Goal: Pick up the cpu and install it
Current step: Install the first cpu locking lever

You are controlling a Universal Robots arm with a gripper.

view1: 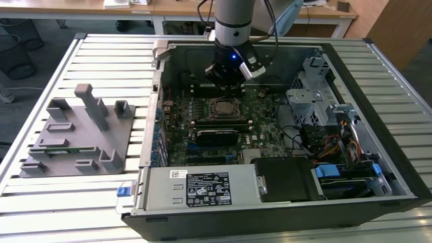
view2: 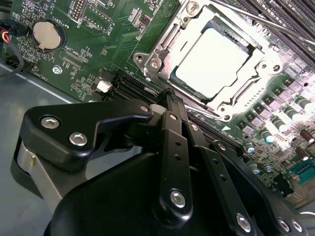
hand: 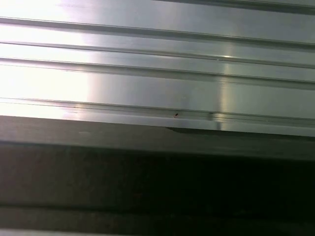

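Observation:
The cpu (view2: 211,59) is a shiny silver square lying flat inside the metal socket frame (view2: 162,54) on the green motherboard. In the exterior view the cpu (view1: 224,107) sits mid-board inside the open computer case. My gripper (view1: 226,87) hangs just behind the socket, low over the board. In the second wrist view its black links converge to the gripper (view2: 169,96) tip at the socket's edge, apart from the chip, shut with nothing held. A thin metal lever (view2: 256,19) runs along the frame.
On the exterior view's left, a grey fixture block (view1: 74,136) holds a green memory stick (view1: 64,150). The power supply (view1: 202,187), drive cage (view1: 310,96) and cables crowd the case. A coin battery (view2: 47,34) lies on the board. Aluminium table slats (hand: 157,73) surround it.

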